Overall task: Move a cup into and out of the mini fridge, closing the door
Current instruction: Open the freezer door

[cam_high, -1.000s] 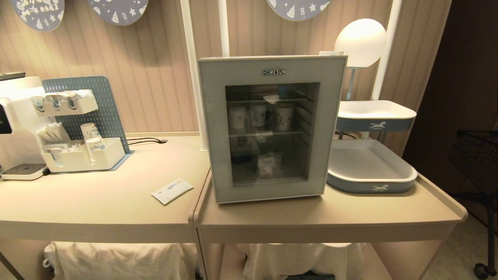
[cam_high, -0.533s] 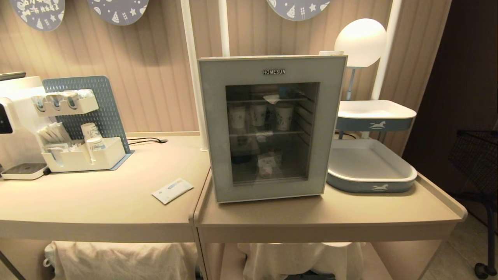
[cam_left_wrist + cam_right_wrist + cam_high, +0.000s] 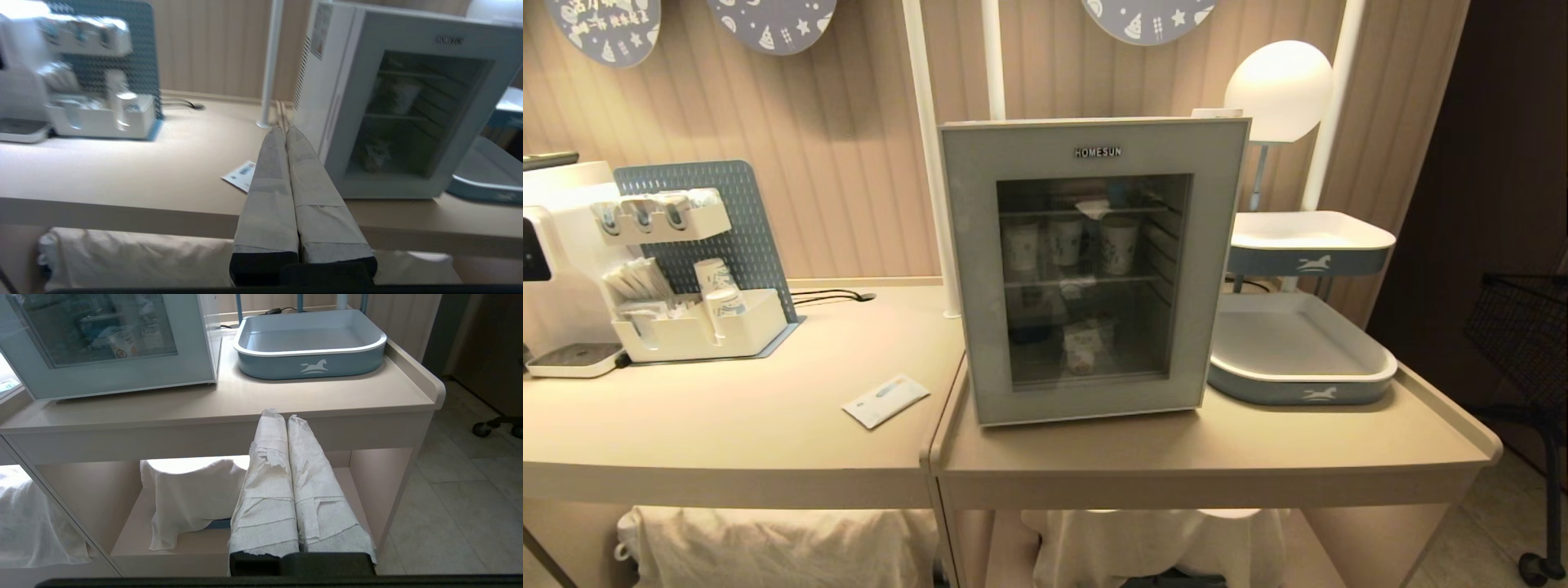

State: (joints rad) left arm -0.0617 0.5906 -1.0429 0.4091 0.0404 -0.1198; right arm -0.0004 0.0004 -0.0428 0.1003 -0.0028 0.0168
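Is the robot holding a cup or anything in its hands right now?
No. The left gripper and the right gripper are both shut on nothing. The cups sit inside the mini fridge.

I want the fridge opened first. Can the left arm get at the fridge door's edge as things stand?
Probably yes. The left gripper, shut and empty, is aimed towards the mini fridge, and only bare table lies before the door, which is shut. The paper packet lies flat, off to the side.
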